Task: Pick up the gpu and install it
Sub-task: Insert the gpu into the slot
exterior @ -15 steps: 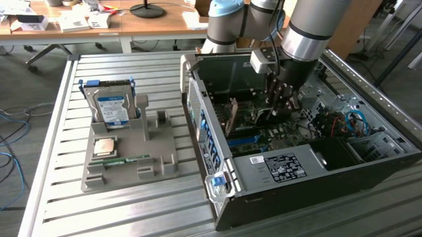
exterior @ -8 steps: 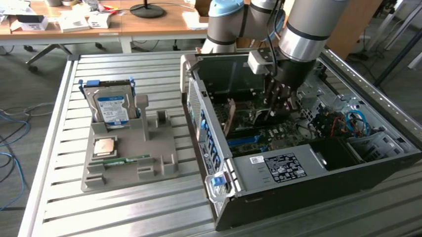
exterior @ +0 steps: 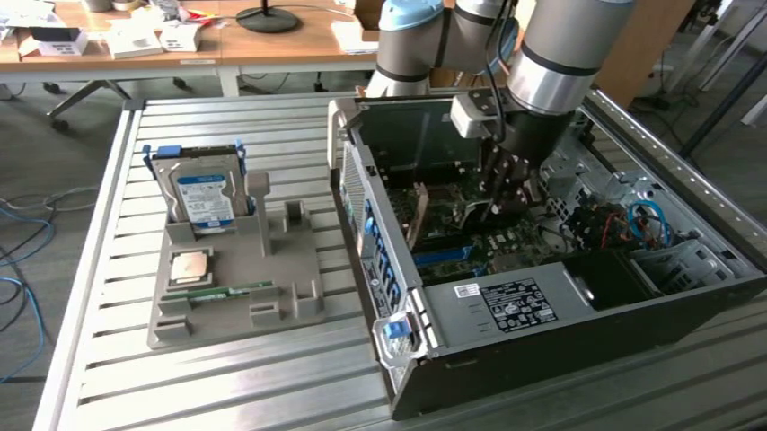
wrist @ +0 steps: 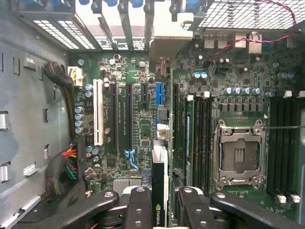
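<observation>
From my wrist, my hand (wrist: 164, 192) is partly closed, with the gpu (wrist: 158, 183) pinched edge-on between the two fingers (wrist: 139, 205) and its logo strip showing. The card hangs above the motherboard (wrist: 138, 138), roughly in line with the blue slot (wrist: 159, 95) and beside the long black ones. My worry is that if the card's edge sits a little off its slot or is tilted, pressing would jam it on the slot wall or scrape the nearby capacitors. It could also twist between my fingers. The bare processor socket (wrist: 238, 152) lies off to one side.

In the exterior view, my hand (exterior: 509, 193) reaches down into the open computer case (exterior: 540, 310). The case walls and the loose red and blue wires (exterior: 635, 224) leave little room to swing. The case lies on a slatted metal tabletop (exterior: 240, 386), beside a grey holder (exterior: 287, 296) carrying a hard drive (exterior: 204, 193). Behind stands a second, wooden tabletop (exterior: 287, 45) with boxes, and blue cables (exterior: 18, 224) trail over the floor
</observation>
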Controlling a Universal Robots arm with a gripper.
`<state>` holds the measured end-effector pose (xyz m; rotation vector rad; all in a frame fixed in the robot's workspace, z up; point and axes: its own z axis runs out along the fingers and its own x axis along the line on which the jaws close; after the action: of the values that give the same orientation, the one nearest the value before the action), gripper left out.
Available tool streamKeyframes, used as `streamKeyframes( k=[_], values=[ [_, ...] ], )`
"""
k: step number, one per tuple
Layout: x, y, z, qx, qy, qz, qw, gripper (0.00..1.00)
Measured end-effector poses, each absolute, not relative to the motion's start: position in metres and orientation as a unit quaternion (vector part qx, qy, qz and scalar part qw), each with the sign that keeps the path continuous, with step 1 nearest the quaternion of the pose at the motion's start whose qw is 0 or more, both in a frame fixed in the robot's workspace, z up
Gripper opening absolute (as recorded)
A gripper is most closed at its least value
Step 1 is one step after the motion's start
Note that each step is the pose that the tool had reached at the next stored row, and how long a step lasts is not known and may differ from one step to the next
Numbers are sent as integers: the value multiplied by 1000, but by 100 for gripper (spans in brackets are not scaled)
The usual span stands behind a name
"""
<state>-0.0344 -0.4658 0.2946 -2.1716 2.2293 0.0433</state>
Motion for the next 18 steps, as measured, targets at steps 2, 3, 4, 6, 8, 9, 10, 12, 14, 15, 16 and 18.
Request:
streamKeyframes(
  k=[2, 3, 4, 6, 8, 9, 10, 12, 14, 15, 16, 18],
  values=[
    [-35, -466, 294, -699, 715, 14, 15, 26],
    [-35, -466, 293, -699, 715, 14, 15, 26],
    [-35, -466, 292, -699, 714, 14, 15, 26],
    [-36, -466, 291, -700, 714, 14, 15, 26],
    [-36, -466, 289, -700, 714, 14, 15, 26],
    [-37, -466, 288, -700, 713, 14, 15, 26],
    [-37, -466, 287, -701, 713, 14, 15, 26],
    [-38, -466, 286, -701, 713, 14, 15, 26],
    [-38, -466, 285, -701, 713, 14, 15, 26],
    [-38, -466, 285, -701, 713, 14, 15, 26],
    [-38, -466, 285, -701, 713, 14, 15, 26],
    [-38, -466, 285, -701, 713, 14, 15, 26]
  ],
)
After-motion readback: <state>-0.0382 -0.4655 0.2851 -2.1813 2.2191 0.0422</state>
